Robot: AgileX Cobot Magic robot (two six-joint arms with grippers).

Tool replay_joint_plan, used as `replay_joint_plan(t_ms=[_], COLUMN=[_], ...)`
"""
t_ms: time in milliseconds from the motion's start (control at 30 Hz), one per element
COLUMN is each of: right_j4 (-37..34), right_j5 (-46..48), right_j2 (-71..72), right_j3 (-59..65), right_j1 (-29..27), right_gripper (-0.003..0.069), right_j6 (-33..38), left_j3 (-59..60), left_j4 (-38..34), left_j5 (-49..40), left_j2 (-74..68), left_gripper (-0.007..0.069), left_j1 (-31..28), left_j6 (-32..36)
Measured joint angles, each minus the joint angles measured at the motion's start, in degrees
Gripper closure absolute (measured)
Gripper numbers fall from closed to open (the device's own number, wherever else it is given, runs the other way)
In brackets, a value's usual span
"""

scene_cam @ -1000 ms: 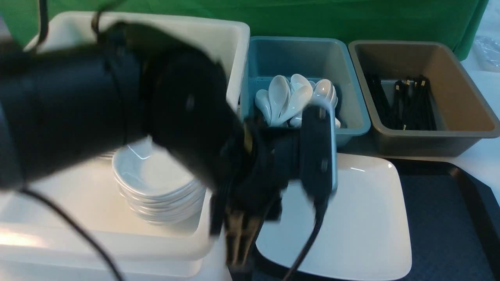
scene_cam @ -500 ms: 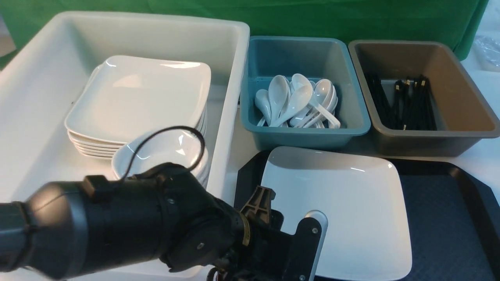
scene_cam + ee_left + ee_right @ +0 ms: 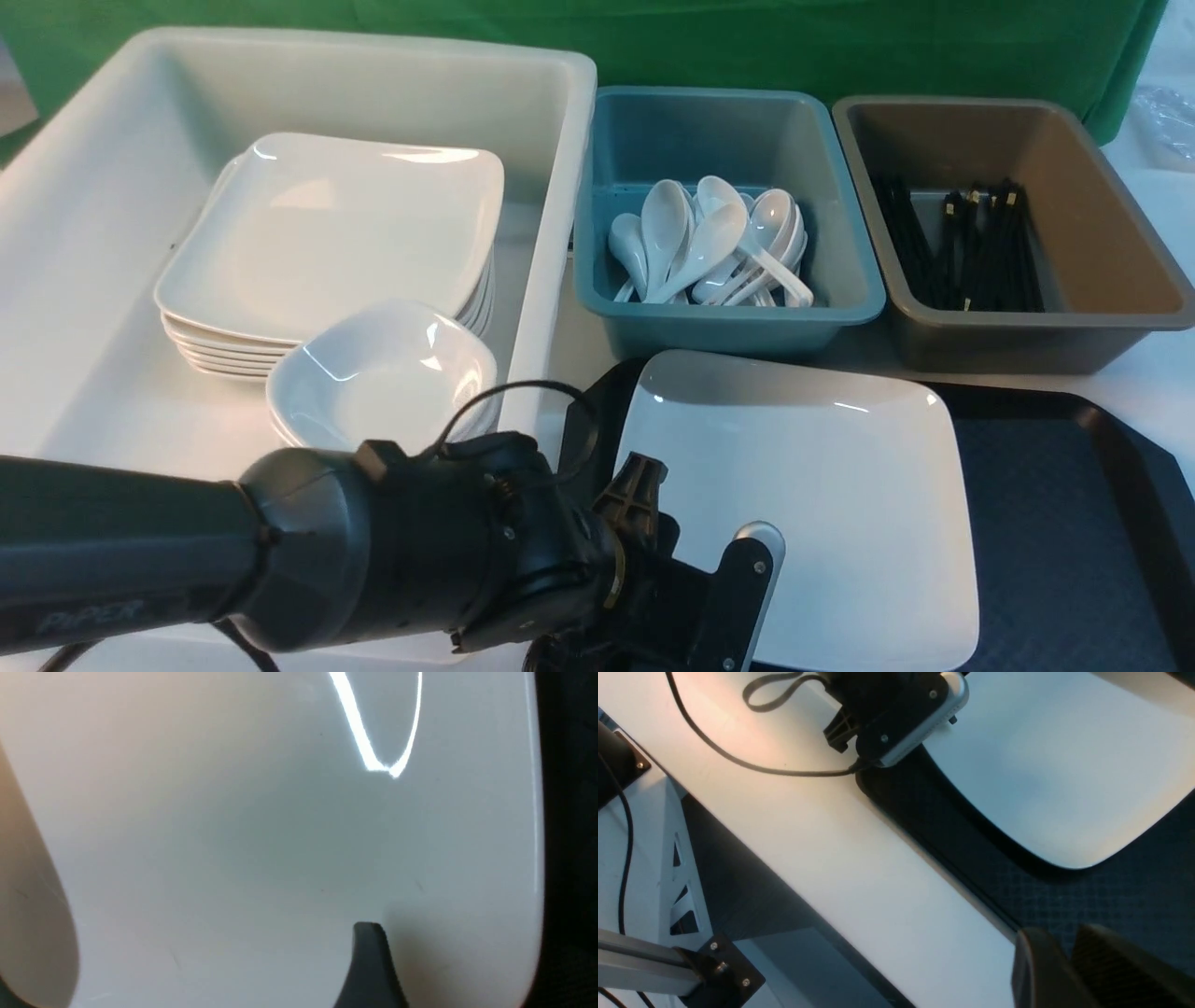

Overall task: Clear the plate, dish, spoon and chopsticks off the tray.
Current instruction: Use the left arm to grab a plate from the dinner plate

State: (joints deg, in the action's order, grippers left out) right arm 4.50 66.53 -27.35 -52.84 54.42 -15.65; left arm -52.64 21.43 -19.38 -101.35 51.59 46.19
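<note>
The large white square plate [image 3: 822,485] lies on the black tray [image 3: 1055,523] at its left end. My left arm's wrist [image 3: 653,579] sits low at the plate's near left edge. In the left wrist view the plate [image 3: 233,835] fills the picture. My left gripper [image 3: 448,961] is open astride its rim: one finger [image 3: 369,961] lies over the plate, the other is hidden. My right gripper [image 3: 1064,942] is partly open and empty over the tray's near edge [image 3: 1111,891], apart from the plate [image 3: 1064,765]. No spoon, chopsticks or dish shows on the tray.
A big white bin [image 3: 551,233] at the left holds a stack of square plates [image 3: 327,233] and a stack of small dishes [image 3: 383,383]. A teal tub [image 3: 728,322] holds white spoons. A brown tub [image 3: 1102,243] holds black chopsticks. Both stand behind the tray.
My left arm swung down from in front of the camera to the plate's near left edge, then crept a little further in. The plate shifted slightly left.
</note>
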Motion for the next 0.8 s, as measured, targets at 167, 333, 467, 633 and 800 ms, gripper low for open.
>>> replay_joint_plan(t_ms=[167, 333, 467, 633, 800], right_j4=[-0.1, -0.1, -0.1, -0.1, -0.1], right_j5=[0.0, 0.0, 0.0, 0.0, 0.0], right_j2=[0.0, 0.0, 0.0, 0.0, 0.0], right_j3=[0.0, 0.0, 0.0, 0.0, 0.0], right_j1=[0.0, 0.0, 0.0, 0.0, 0.0], right_gripper=[0.0515, 0.0515, 0.0515, 0.0515, 0.0515], right_j6=[0.0, 0.0, 0.0, 0.0, 0.0], left_j3=[-0.2, -0.4, -0.4, -0.4, -0.3], left_j4=[2.6, 3.0, 3.0, 3.4, 2.0], left_j5=[1.3, 2.4, 2.2, 1.8, 0.8], left_j2=[-0.5, -1.0, -1.3, -1.5, -0.8], left_gripper=[0.0221, 0.0221, 0.0268, 0.0394, 0.0395], left_j1=[-0.6, -1.6, -1.8, -1.8, -1.6], left_j6=[-1.5, -2.0, -2.5, -1.5, -1.0])
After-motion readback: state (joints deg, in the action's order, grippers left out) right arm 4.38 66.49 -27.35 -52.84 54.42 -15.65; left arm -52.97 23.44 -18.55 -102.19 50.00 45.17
